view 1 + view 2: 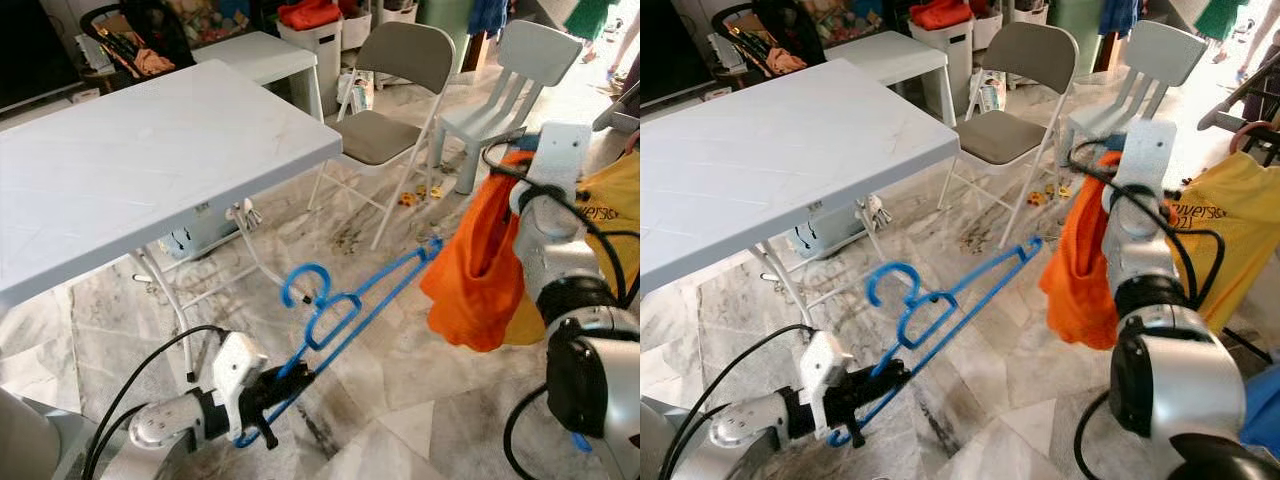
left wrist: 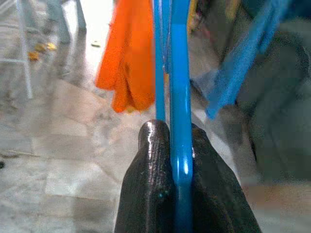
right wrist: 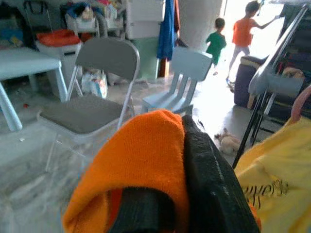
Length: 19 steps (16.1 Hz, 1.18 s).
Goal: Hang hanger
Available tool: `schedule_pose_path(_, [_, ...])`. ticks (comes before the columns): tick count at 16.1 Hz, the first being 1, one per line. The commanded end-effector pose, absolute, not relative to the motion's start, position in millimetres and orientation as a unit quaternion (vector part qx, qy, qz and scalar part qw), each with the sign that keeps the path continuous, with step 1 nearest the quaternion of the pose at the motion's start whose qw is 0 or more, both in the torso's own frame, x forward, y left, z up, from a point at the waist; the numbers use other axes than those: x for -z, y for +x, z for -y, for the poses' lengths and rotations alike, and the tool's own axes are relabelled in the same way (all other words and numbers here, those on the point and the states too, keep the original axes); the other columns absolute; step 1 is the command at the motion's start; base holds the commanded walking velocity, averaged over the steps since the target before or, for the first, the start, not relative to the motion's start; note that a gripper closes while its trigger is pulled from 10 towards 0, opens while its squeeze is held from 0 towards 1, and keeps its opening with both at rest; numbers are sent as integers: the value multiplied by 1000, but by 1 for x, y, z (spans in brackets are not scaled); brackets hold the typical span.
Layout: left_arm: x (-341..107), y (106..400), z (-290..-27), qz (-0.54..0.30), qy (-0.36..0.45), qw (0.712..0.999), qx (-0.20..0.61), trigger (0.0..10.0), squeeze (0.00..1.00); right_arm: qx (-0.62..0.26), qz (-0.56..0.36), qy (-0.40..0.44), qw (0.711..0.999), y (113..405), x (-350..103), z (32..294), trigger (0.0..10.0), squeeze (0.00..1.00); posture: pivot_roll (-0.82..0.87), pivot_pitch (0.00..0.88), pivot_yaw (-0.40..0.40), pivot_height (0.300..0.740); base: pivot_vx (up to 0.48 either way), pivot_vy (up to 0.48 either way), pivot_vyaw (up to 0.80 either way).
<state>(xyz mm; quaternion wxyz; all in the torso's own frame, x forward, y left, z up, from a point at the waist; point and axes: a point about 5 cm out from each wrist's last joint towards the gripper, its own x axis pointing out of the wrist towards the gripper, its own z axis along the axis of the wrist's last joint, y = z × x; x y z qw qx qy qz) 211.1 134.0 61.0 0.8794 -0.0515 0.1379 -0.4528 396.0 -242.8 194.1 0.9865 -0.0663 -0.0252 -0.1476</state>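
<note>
A blue plastic hanger (image 1: pixel 345 305) slants up over the marble floor, hook (image 1: pixel 303 283) toward the white table. My left gripper (image 1: pixel 270 392) is shut on the hanger's lower end; its black fingers (image 2: pixel 155 194) clamp the blue bar (image 2: pixel 181 121). An orange garment (image 1: pixel 482 270) hangs from my raised right gripper (image 1: pixel 515 165), which is shut on the cloth; orange fabric (image 3: pixel 141 160) drapes over its black fingers (image 3: pixel 209 184). The hanger's far tip (image 1: pixel 432 245) reaches the garment's edge.
A white folding table (image 1: pixel 130 160) stands at left, a grey folding chair (image 1: pixel 385 110) and a pale child's chair (image 1: pixel 515 75) behind. A yellow shirt (image 1: pixel 1220 230) hangs on a rack at right. Two people (image 3: pixel 233 34) stand far off in a doorway.
</note>
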Motion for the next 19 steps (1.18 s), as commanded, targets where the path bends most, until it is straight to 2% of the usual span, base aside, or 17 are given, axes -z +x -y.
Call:
schedule_pose_path(1, [-70, 221, -146, -118, -70, 904, 405, 0, 0, 135, 9, -73, 988, 396, -186, 237, 0, 0, -86, 0, 64, 740, 0, 0, 0])
schedule_pose_path(2, [-73, 228, -155, -95, -71, 932, 343, 0, 0, 126, 1, -86, 988, 393, -179, 237, 0, 0, -82, 0, 65, 740, 0, 0, 0])
schedule_pose_path(3, [-77, 235, -173, -55, -75, 974, 205, 0, 0, 95, -1, -105, 990, 387, -168, 237, 0, 0, -75, 0, 66, 740, 0, 0, 0])
schedule_pose_path(4, [-77, 234, -178, -50, -67, 983, 165, 0, 0, 72, 1, -101, 992, 384, -163, 235, 0, 0, -70, 0, 66, 740, 0, 0, 0])
schedule_pose_path(5, [-75, 231, -181, -47, -55, 988, 139, 3451, 0, 43, 3, -86, 995, 381, -157, 233, 0, 0, -68, 0, 65, 740, 0, 0, 0])
schedule_pose_path(6, [-73, 228, -183, -47, -47, 993, 95, 7725, 0, -4, 18, -70, 997, 374, -152, 225, 0, 0, -66, 0, 64, 740, 0, 0, 0])
schedule_pose_path(7, [-72, 227, -182, -44, -36, 996, 71, 10000, 0, -47, 30, -56, 997, 368, -149, 216, 0, 0, -66, 0, 65, 740, 0, 0, 0])
schedule_pose_path(8, [-73, 227, -180, -36, -38, 997, 50, 10000, 0, -94, 40, -50, 993, 361, -148, 205, 2275, 0, -68, 0, 66, 740, 0, 0, 0])
schedule_pose_path(9, [-74, 229, -178, -30, -42, 998, 36, 10000, 0, -140, 53, -55, 987, 355, -151, 193, 10000, 0, -69, 0, 69, 740, 0, 0, 0])
schedule_pose_path(12, [-79, 232, -175, -19, -50, 998, 22, 10000, 0, -190, 81, -84, 975, 347, -158, 176, 10000, 0, -71, 0, 75, 740, 0, 0, 0])
schedule_pose_path(15, [-87, 238, -176, -1, -57, 998, -4, 10000, 0, -221, 92, -63, 969, 340, -166, 161, 10000, 0, -59, 0, 75, 740, 0, 0, 794])
schedule_pose_path(19, [-87, 239, -175, -1, -58, 998, -7, 10000, 0, -227, 90, -61, 968, 340, -167, 156, 10000, 0, -56, 0, 73, 740, 0, 0, 794])
